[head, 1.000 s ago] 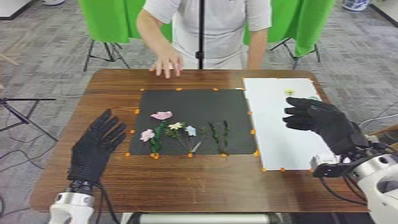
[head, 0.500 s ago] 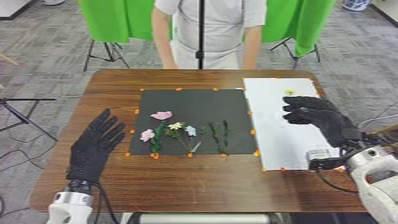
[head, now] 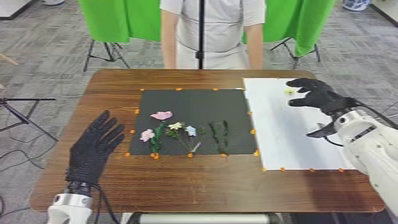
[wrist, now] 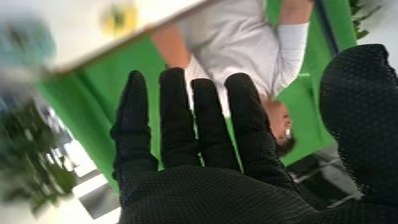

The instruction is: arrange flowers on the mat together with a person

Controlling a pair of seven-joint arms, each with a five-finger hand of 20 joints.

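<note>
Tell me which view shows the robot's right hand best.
The right wrist view: the right hand is close and large there, fingers straight. The head view shows it smaller, over the white sheet.

The bench (head: 204, 190) was brown and made of wood. A dark mat (head: 200, 104) lay flat on it. A long white sheet (head: 289, 145) lay just beside the mat, on the right. Little orange bits (head: 179, 89) sat along their edges.

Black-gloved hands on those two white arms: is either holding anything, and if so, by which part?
Nothing is held: the black-gloved left hand is open and empty, and so is the black-gloved right hand over the white rectangular sheet.
</note>
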